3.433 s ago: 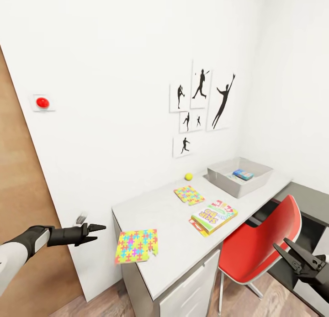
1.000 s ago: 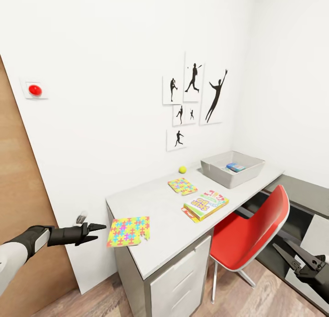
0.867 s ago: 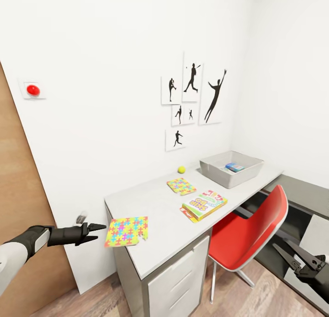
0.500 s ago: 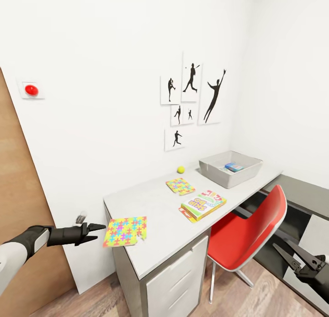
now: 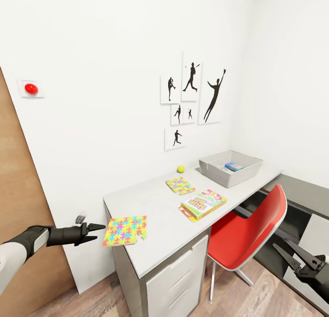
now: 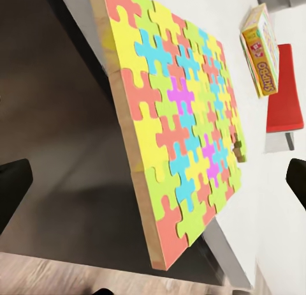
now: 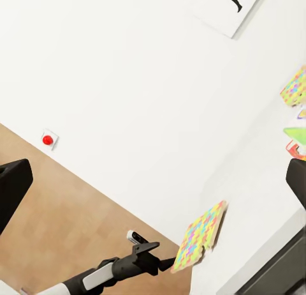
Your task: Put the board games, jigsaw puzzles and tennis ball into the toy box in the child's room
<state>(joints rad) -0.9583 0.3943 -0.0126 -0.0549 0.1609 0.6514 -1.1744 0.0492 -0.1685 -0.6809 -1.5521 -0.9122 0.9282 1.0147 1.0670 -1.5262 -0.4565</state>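
A: Looking down from the head camera, I count two jigsaw puzzles on the table (image 5: pixel 160 207): the near puzzle (image 5: pixel 124 230) hangs over the table's corner, the far puzzle (image 5: pixel 180 185) lies flat further back. One tennis ball (image 5: pixel 181 169) sits by the wall, and one board game (image 5: pixel 203 204) lies near the red chair (image 5: pixel 249 235). Its print reads SKIPBO.

B: And the toy box (image 5: pixel 230 167)?

A: At the far end of the table, with a small blue item (image 5: pixel 233 166) inside that is hard to make out. Six silhouette pictures (image 5: pixel 192 95) hang above, and one red button (image 5: pixel 31 89) is on the wall beside the door (image 5: pixel 20 225).

B: Grippers?

A: Left gripper (image 5: pixel 93 230) is just beside the near puzzle's edge, jaws parted, empty. Right gripper (image 5: pixel 289 254) is low by the chair, jaws spread, gripping nothing.

B: Left wrist view?

A: The near puzzle (image 6: pixel 178 126) is close up, its wooden edge past the table edge. The board game (image 6: pixel 262 49) is cut off by the frame; its lettering is sideways but reads SKIPBO.

B: Right wrist?

A: The left gripper (image 7: pixel 156 257) is at the near puzzle (image 7: pixel 201 238), with the red button (image 7: pixel 48 140) small on the wall.
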